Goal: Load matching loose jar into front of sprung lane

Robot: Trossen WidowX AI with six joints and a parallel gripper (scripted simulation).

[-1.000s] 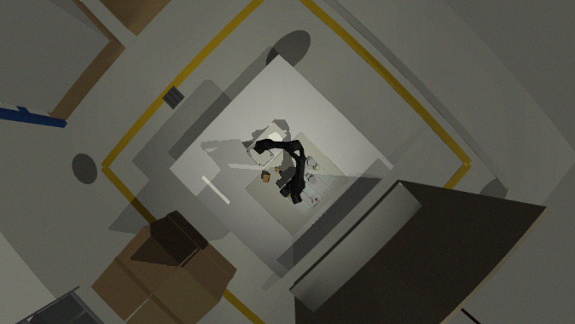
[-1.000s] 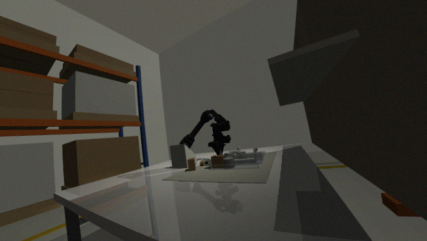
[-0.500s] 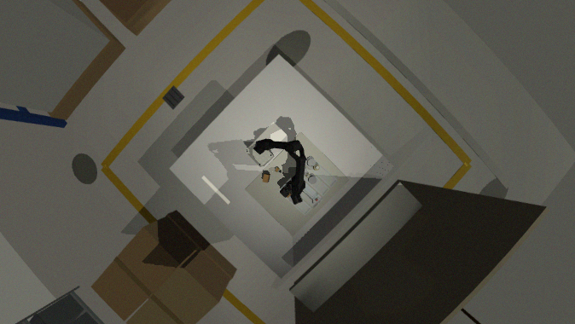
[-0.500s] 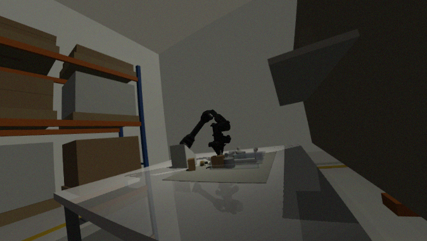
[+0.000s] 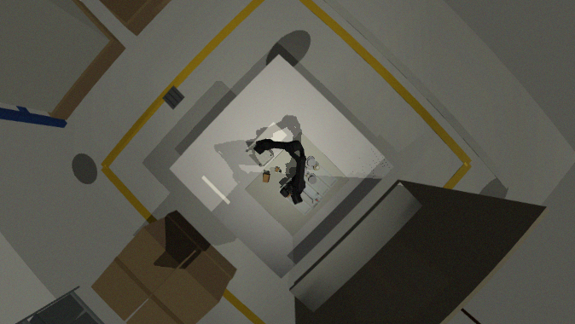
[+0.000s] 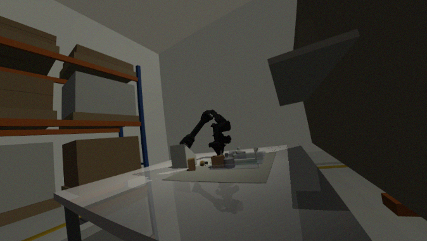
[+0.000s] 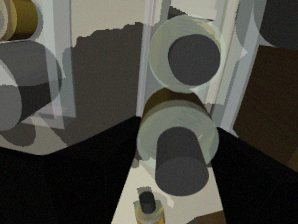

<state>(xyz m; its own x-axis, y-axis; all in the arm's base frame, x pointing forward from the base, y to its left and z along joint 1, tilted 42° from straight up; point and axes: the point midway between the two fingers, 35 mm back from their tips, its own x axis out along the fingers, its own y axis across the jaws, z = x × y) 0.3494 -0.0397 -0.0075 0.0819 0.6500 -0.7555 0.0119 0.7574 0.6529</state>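
Observation:
My gripper (image 7: 175,129) (image 6: 220,153) is shut on an upright jar (image 7: 182,162) with a dark grey knob lid, a wide clear shoulder and an amber body. A second jar (image 7: 194,59) with a similar dark lid and clear shoulder stands just beyond it in the wrist view, between the clear walls of the lane (image 7: 145,75). The held jar is in line with it, around the near end of those walls. Their outlines nearly meet; whether they touch is unclear. The held jar's base, the front stop and the pusher plate are hidden.
A large grey-lidded jar (image 7: 30,80) and an amber one (image 7: 22,20) lie left of the lane in the wrist view. A small black-capped bottle (image 7: 150,210) is near the fingers. A brown block (image 7: 267,105) (image 6: 217,160) is close on the right. A smaller block (image 6: 191,164) stands apart.

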